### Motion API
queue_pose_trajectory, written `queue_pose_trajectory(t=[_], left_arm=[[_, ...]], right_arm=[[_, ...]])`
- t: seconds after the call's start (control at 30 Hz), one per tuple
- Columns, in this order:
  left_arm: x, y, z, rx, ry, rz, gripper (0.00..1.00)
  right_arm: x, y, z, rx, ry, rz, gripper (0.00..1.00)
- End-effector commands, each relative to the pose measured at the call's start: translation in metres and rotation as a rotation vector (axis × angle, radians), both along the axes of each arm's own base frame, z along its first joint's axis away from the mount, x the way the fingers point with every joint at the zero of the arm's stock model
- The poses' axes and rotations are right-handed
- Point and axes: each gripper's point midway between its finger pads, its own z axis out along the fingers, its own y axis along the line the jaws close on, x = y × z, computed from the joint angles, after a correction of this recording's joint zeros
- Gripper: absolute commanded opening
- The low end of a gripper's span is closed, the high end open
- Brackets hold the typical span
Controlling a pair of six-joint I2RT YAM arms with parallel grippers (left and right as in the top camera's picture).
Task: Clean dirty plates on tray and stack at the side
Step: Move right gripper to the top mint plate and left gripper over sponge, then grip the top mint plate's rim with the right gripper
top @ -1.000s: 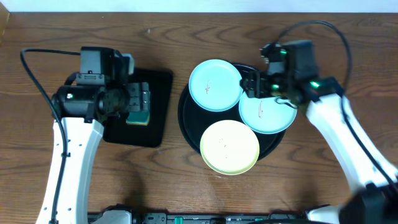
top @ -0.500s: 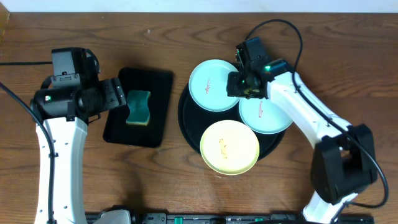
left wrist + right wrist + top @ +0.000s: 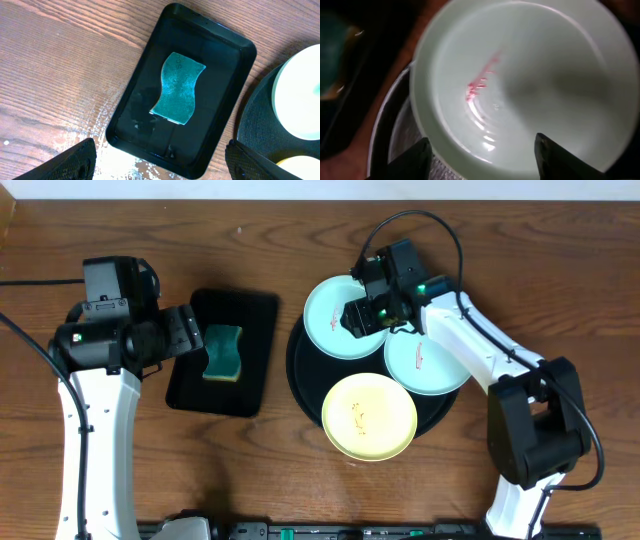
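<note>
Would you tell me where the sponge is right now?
In the overhead view, the sponge lies in the small rectangular tray, left of the round tray.

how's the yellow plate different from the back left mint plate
The yellow plate is pale yellow, the back-left mint plate aqua. The yellow plate sits at the tray's front edge, the mint plate at its back left. The right tool hangs over the mint plate, not the yellow plate. Both are round, shallow, smudged, the mint plate red, the yellow one yellow-orange.

three plates (image 3: 369, 417) crowd the tray (image 3: 301, 372), the right arm (image 3: 470, 342) reaching over two; bare table (image 3: 270, 470) lies open nearer the robot.
</note>
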Motion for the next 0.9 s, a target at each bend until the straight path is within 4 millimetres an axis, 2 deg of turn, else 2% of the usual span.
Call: queue_pose_trajectory(t=[0.0, 0.17, 0.23, 0.37, 0.4, 0.53, 0.7, 0.87], left_arm=[[-0.001, 0.003, -0.005, 0.005, 0.014, 0.018, 0.83], [-0.001, 0.003, -0.006, 0.005, 0.018, 0.018, 0.83], [-0.001, 0.003, -0.006, 0.005, 0.018, 0.018, 0.83], [-0.001, 0.003, -0.006, 0.005, 0.018, 0.018, 0.83], [-0.001, 0.003, -0.006, 0.005, 0.018, 0.018, 0.83], [-0.001, 0.003, -0.006, 0.005, 0.018, 0.018, 0.83], [-0.001, 0.003, -0.006, 0.005, 0.018, 0.018, 0.83], [-0.001, 0.003, -0.006, 0.005, 0.018, 0.018, 0.83]], right_arm=[[0.000, 0.005, 0.016, 0.106, -0.036, 0.135, 0.64], [0.004, -0.004, 0.019, 0.133, -0.028, 0.121, 0.63], [0.008, -0.009, 0.017, 0.119, -0.021, 0.084, 0.59], [0.031, -0.047, 0.002, -0.031, 0.007, -0.222, 0.39], [0.036, -0.057, 0.000, -0.067, 0.006, -0.299, 0.38], [0.049, -0.077, -0.001, -0.130, -0.029, -0.449, 0.35], [0.058, -0.079, -0.004, -0.128, -0.050, -0.493, 0.33], [0.055, -0.076, -0.031, -0.137, 0.010, -0.498, 0.26]])
